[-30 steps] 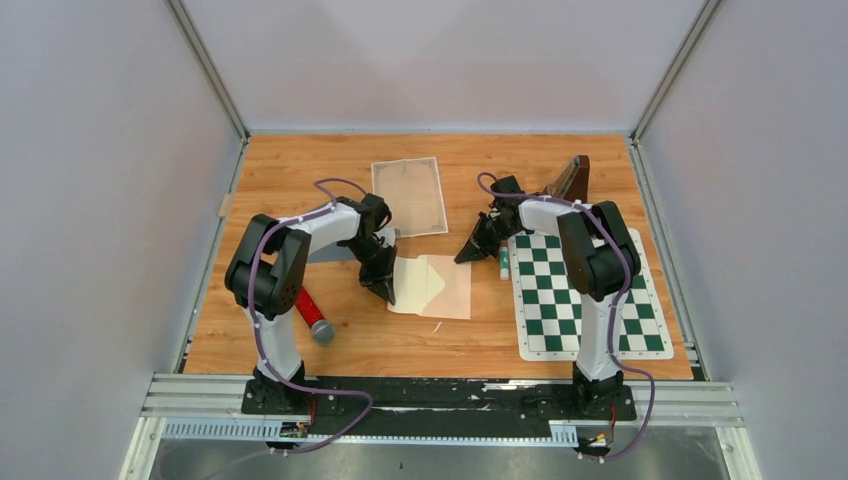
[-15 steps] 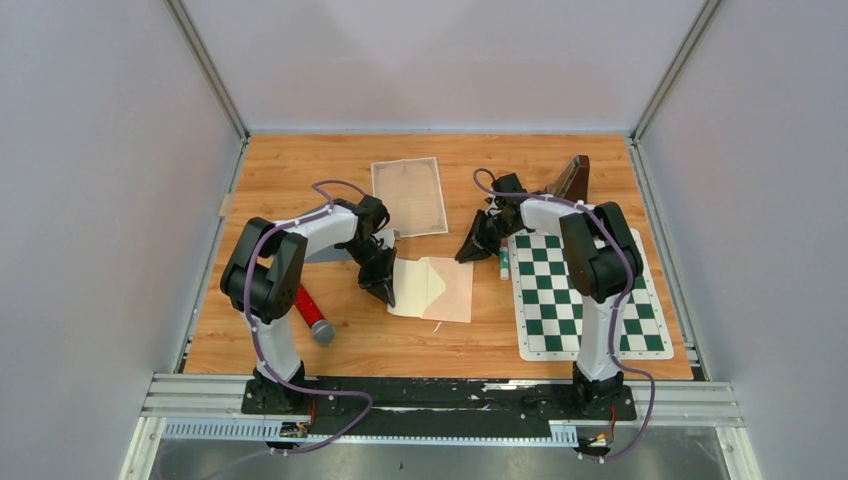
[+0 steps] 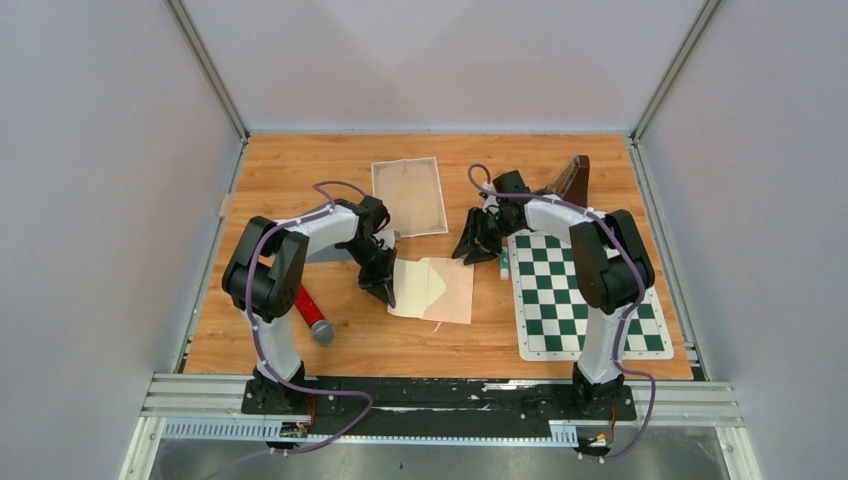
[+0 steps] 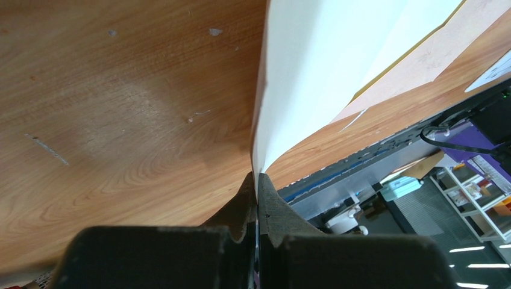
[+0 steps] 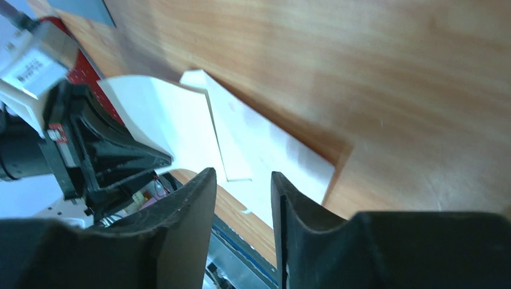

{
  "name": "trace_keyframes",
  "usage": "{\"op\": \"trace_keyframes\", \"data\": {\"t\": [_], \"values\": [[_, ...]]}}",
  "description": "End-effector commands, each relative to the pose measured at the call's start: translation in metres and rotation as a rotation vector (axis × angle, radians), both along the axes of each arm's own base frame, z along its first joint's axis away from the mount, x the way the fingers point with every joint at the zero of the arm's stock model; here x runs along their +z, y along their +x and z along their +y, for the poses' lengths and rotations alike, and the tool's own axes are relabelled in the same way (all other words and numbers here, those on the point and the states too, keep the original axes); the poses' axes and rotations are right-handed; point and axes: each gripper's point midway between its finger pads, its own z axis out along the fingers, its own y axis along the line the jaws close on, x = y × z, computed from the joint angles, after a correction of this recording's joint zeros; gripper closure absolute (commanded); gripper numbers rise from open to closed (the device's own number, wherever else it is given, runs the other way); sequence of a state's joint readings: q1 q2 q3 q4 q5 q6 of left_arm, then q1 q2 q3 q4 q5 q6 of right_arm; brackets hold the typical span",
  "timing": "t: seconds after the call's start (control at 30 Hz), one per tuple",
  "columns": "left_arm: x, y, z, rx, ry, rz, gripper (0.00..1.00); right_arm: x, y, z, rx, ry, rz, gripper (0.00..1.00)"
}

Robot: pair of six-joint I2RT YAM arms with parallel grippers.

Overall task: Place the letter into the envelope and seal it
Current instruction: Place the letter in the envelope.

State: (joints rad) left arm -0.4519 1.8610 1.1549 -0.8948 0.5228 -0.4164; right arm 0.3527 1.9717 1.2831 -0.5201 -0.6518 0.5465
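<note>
Between the two grippers, the envelope [image 3: 452, 292] lies on the bench [image 3: 300, 180], its long axis running from one gripper to the other. The left gripper [image 3: 384, 291] pinches its white left edge, which curls up off the wood. The right gripper [image 3: 470, 250], jaws partly spread and empty, hangs just beyond the far right corner, so its next reach is likely down and toward the left gripper.

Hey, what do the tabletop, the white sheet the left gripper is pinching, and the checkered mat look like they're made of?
Tabletop: wood or wood-look laminate with a matte finish; grain lines and small scuffs show.
White sheet: thin matte paper; it curves up from the pinch of the left gripper.
Checkered mat: probably flexible vinyl or a printed sheet; it lies flat with thin edges.
</note>
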Motion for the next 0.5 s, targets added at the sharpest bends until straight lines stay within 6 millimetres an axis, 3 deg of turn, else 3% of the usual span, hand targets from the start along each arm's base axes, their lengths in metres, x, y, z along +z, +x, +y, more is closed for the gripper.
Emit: {"op": "trace_keyframes", "data": {"t": [0.0,0.17,0.47], "values": [[0.011,0.010,-0.009,-0.022,-0.042,-0.039,0.98,0.015,-0.022,-0.021,0.019,-0.025,-0.024,0.55],[0.013,0.010,-0.009,-0.021,-0.043,-0.047,1.00,0.004,-0.034,-0.036,-0.006,-0.049,0.013,0.40],[0.011,0.010,-0.011,-0.030,-0.052,-0.034,1.00,-0.021,-0.016,-0.016,0.027,0.038,0.087,0.39]]}}
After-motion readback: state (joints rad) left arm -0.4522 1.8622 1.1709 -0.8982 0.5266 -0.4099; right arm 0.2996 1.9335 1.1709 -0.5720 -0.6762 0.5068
